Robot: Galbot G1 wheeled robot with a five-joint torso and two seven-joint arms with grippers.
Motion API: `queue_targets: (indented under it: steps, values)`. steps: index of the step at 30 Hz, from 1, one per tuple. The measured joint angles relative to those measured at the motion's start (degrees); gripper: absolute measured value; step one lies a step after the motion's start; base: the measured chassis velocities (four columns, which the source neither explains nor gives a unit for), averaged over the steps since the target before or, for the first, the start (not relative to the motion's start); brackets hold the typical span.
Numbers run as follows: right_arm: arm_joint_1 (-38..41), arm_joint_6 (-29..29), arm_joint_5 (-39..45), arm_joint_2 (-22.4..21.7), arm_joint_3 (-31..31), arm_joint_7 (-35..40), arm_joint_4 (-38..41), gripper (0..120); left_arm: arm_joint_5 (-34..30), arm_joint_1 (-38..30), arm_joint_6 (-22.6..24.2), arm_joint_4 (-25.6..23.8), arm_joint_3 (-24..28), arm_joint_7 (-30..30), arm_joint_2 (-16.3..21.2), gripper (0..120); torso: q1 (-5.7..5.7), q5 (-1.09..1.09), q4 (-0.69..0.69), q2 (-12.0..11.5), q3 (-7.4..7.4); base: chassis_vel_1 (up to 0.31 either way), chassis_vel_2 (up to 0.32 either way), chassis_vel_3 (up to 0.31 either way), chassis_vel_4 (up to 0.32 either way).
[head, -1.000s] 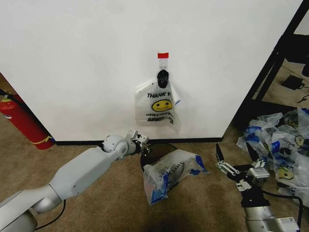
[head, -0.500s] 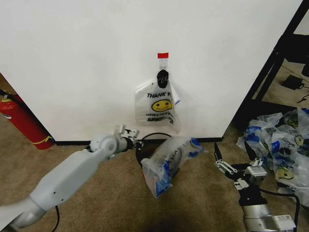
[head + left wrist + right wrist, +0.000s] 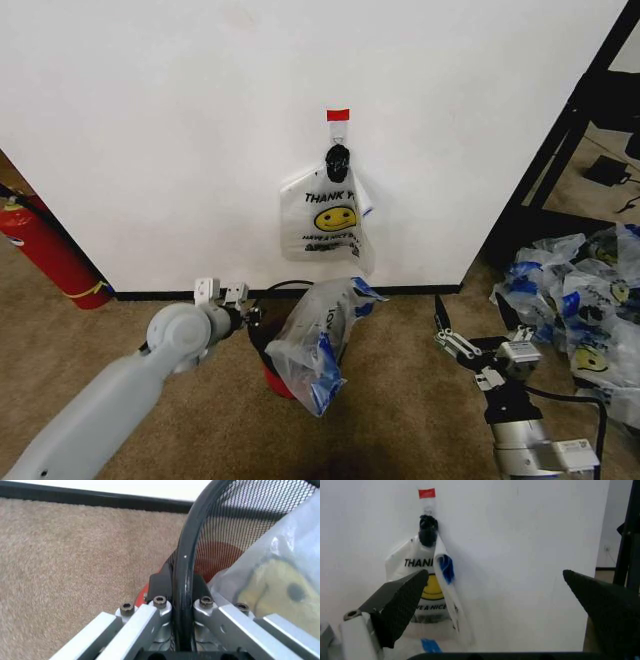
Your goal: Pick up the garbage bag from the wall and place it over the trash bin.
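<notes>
Left gripper (image 3: 182, 607) is clamped on the black wire rim of the tilted dark mesh trash bin (image 3: 240, 525); right gripper (image 3: 478, 322) is held spread wide, empty, above the carpet.

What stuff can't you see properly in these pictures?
- Trash bin, head view: the bag draped over it hides most of its rim and inside.
- Hanging garbage bag, head view: its fold cuts off the "THANK YOU" print; the small text is unreadable.
- Hook under the red tape, head view: the black knot covers it.
- Left gripper, left wrist view: shut on the bin rim; fingertips partly hidden behind the rim.
</notes>
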Motion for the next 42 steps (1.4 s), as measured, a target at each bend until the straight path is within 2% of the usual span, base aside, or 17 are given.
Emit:
queue_targets:
  steps: [2, 8, 14, 16, 22, 25, 30, 40, 41, 42]
  values:
    - [-0.1, 0.0, -0.1, 0.0, 0.0, 0.0, 0.0, 100, 0.2, 0.7, -1.0, -0.5, -0.3, -1.1, -0.7, 0, 0.00, 0.00, -0.01, 0.0, 0.00, 0.000, 0.000, 0.000, 0.000]
    - [-1.0, 0.1, -0.4, -0.1, 0.0, 0.0, 0.4, 100, 2.9, 4.8, -7.2, -2.9, -0.3, -6.8, -7.6, 0, 0.00, 0.00, -0.02, 0.0, 0.00, 0.000, 0.000, 0.000, 0.000]
    - [-1.4, 0.3, -0.8, 0.1, -0.1, 0.1, 0.4, 100, 6.4, 8.1, -10.4, -3.1, 0.4, -7.3, -12.0, 0, 0.00, 0.00, 0.00, 0.0, 0.00, 0.000, 0.000, 0.000, 0.000]
    - [-1.4, 0.3, -1.1, 0.3, -0.4, 0.1, 0.3, 100, 9.3, 9.0, -11.9, -2.2, 0.8, -6.2, -13.4, 0, 0.00, 0.00, -0.01, 0.0, 0.00, 0.000, 0.000, 0.000, 0.000]
    - [-1.5, 0.5, -2.1, 0.9, -1.1, 0.1, -0.2, 100, 15.0, 8.6, -13.7, 0.9, 1.5, -4.7, -14.9, 0, 0.00, 0.00, -0.01, 0.0, 0.00, 0.000, 0.000, 0.000, 0.000]
    - [-1.5, 0.6, -2.4, 1.2, -1.4, 0.1, -0.5, 100, 15.9, 8.2, -13.7, 1.9, 1.9, -4.4, -14.9, 0, 0.00, 0.00, -0.01, 0.0, 0.00, 0.000, 0.000, 0.000, 0.000]
    - [-1.5, 0.8, -3.1, 1.7, -2.1, 0.1, -1.0, 100, 15.8, 7.3, -13.5, 5.2, 2.4, -4.1, -15.1, 0, 0.00, -0.01, -0.01, 0.0, 0.01, 0.000, 0.000, 0.000, 0.000]
    - [-1.4, 1.0, -3.0, 1.6, -2.0, 0.1, -1.5, 100, 15.5, 6.7, -12.5, 6.7, 2.5, -3.1, -15.5, 0, 0.00, 0.01, 0.00, 0.0, 0.00, 0.000, 0.000, 0.000, 0.000]
    - [-1.3, 1.0, -2.9, 1.5, -2.0, 0.1, -1.6, 100, 14.8, 6.8, -12.1, 6.8, 2.4, -2.3, -15.5, 11, 0.00, 0.00, 0.00, 0.0, 0.00, 0.000, 0.000, 0.000, 0.000]
    - [-1.3, 1.0, -2.8, 1.5, -2.0, 0.1, -1.7, 100, 14.8, 6.8, -12.0, 6.7, 2.3, -2.2, -15.4, 12, 0.00, -0.01, 0.00, 0.0, 0.00, 0.000, 0.000, 0.000, 0.000]
